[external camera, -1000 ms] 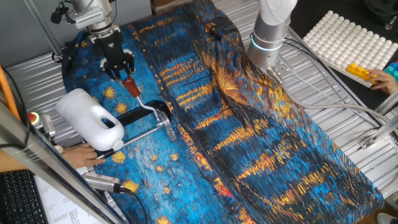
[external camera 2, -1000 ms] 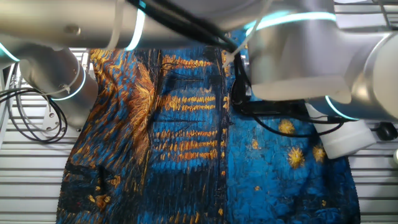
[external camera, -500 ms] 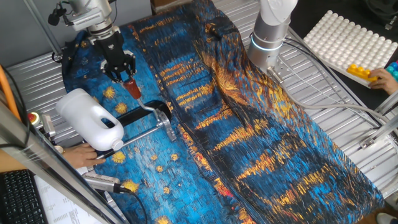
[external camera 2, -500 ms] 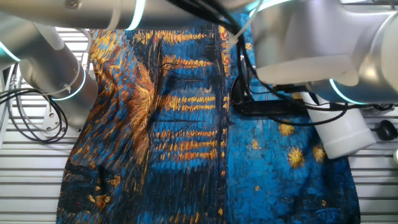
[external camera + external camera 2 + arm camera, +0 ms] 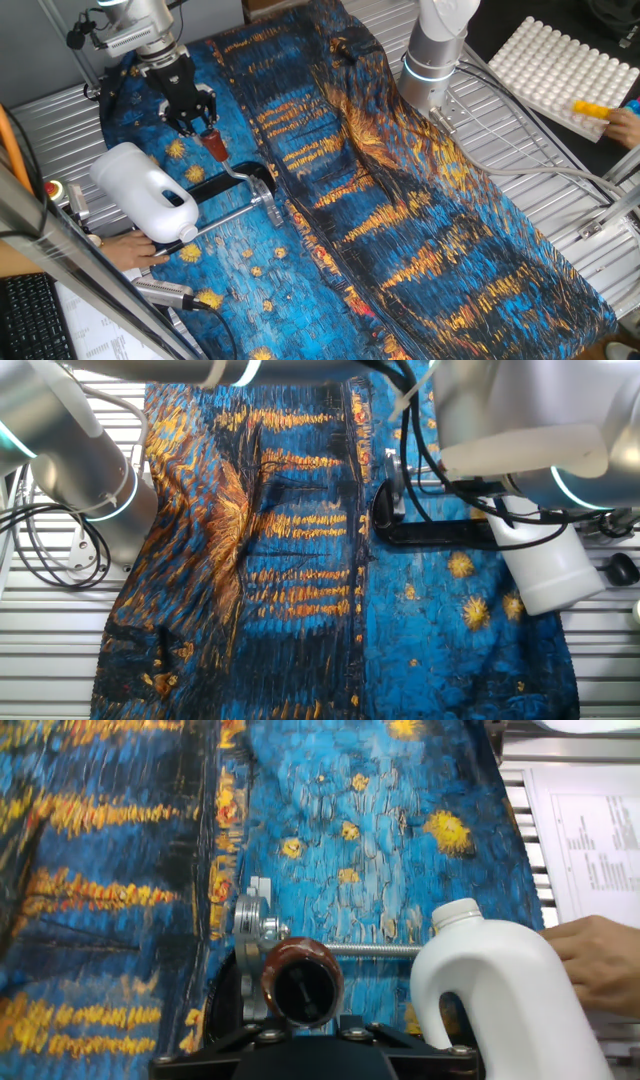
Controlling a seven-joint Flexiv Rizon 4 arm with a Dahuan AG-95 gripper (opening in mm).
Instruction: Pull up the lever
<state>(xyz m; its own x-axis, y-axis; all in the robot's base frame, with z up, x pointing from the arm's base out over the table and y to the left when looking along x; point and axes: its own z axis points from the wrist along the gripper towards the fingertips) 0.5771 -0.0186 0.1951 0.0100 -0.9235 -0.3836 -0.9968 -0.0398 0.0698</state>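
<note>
The lever (image 5: pixel 213 146), a short bar with a dark red sleeve, rises at a slant from the black-and-silver clamp (image 5: pixel 255 185) on the blue cloth. My gripper (image 5: pixel 198 125) sits on the sleeve's upper end, with the fingers closed around it. In the hand view the sleeve's round end (image 5: pixel 302 982) faces the camera just above my hand's black body (image 5: pixel 320 1055), and the fingertips are hidden. The clamp's silver parts (image 5: pixel 255 920) lie behind it. In the other fixed view the arm hides the lever, and only the clamp's black base (image 5: pixel 440 532) and some of its silver parts show.
A big white jug (image 5: pixel 145 190) lies beside the clamp, also in the hand view (image 5: pixel 490 1000). A person's hand (image 5: pixel 595 955) rests by it. A long silver rod (image 5: pixel 225 222) runs from the clamp. The arm's base (image 5: pixel 435 60) stands at the back. A white tray (image 5: pixel 560 60) is far right.
My arm's upper part has moved left while the fingers stay on the sleeve. In the other fixed view the arm has risen, uncovering more of the jug.
</note>
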